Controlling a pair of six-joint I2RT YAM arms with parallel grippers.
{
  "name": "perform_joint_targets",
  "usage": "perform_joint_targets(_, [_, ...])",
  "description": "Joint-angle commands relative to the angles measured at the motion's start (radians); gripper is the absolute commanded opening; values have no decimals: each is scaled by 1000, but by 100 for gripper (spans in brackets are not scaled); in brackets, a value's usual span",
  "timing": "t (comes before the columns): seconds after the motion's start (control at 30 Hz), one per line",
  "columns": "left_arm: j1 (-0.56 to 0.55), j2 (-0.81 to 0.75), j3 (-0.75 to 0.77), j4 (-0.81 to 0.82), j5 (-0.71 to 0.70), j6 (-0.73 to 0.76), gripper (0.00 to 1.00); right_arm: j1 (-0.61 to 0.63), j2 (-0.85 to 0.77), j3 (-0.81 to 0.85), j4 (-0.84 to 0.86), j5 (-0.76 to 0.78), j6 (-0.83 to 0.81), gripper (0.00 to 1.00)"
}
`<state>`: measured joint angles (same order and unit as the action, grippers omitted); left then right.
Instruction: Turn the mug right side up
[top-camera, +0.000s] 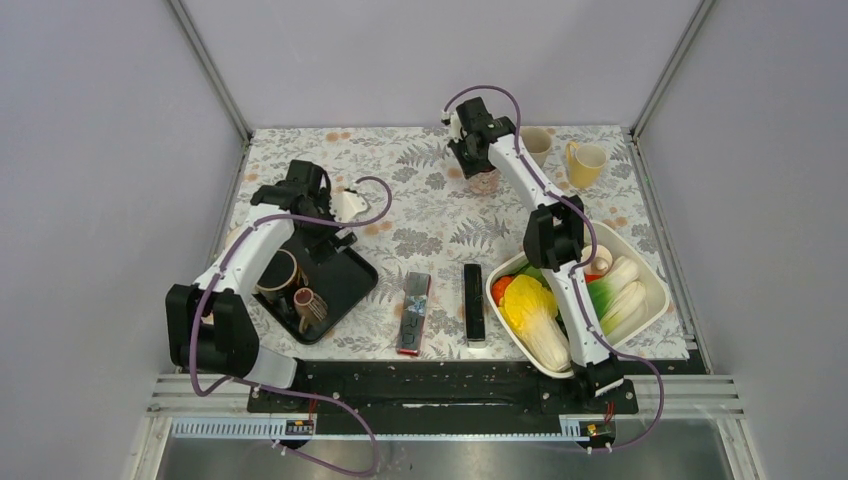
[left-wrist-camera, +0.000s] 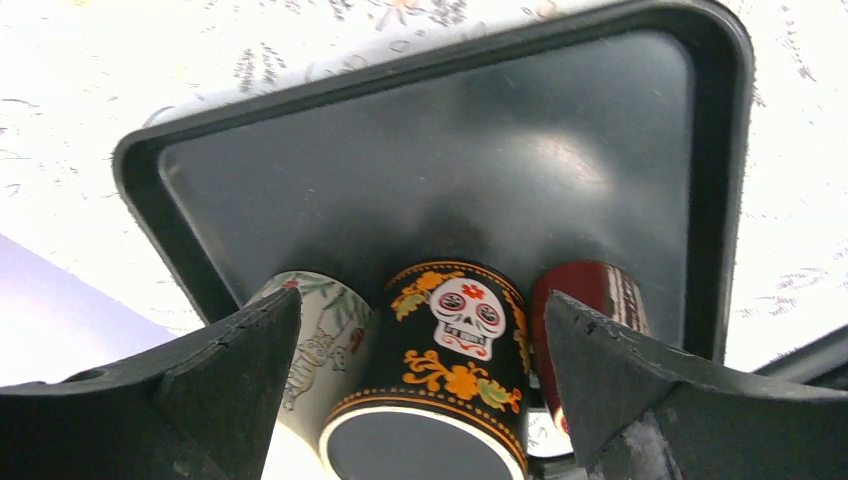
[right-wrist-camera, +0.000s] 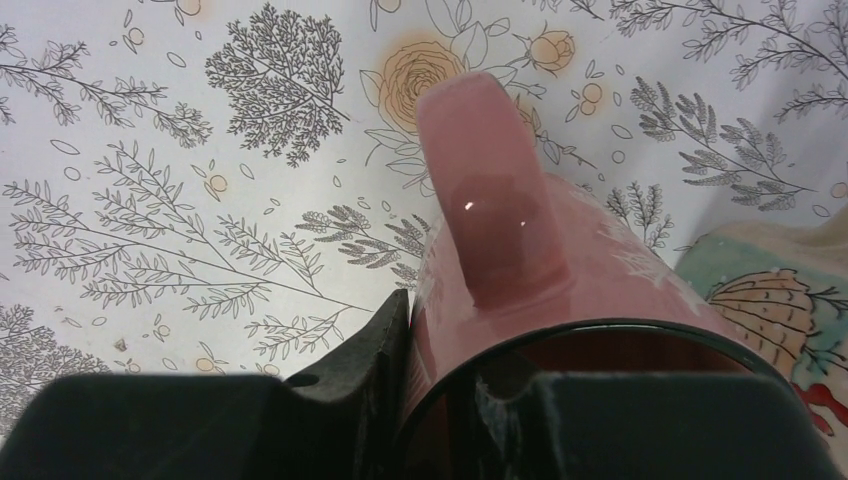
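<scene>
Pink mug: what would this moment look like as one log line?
right gripper: opening at pink mug rim | left gripper: open over black tray

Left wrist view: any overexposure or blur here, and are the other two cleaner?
Left wrist view: the floral tablecloth is blown out to white, a soft sheen on the dark plastic tray; right wrist view: a small highlight on the glossy pink mug, right claw's fingers soft; top view: even, sharp.
</scene>
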<state>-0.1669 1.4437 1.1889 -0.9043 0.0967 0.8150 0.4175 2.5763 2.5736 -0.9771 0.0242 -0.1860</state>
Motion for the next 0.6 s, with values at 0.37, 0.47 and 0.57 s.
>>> perform_joint_targets(0.37, [-38, -107, 41, -196, -8, -24, 99, -24, -84, 12, 52, -20, -2, 58])
perform_joint_targets(0.47, [-50, -139, 43, -284, 65, 29, 99, -24, -153, -42, 50, -62, -21, 81])
perform_joint_targets(0.57, [-123, -167, -8, -306, 32, 44, 99, -18, -230, -87, 50, -82, -49, 99])
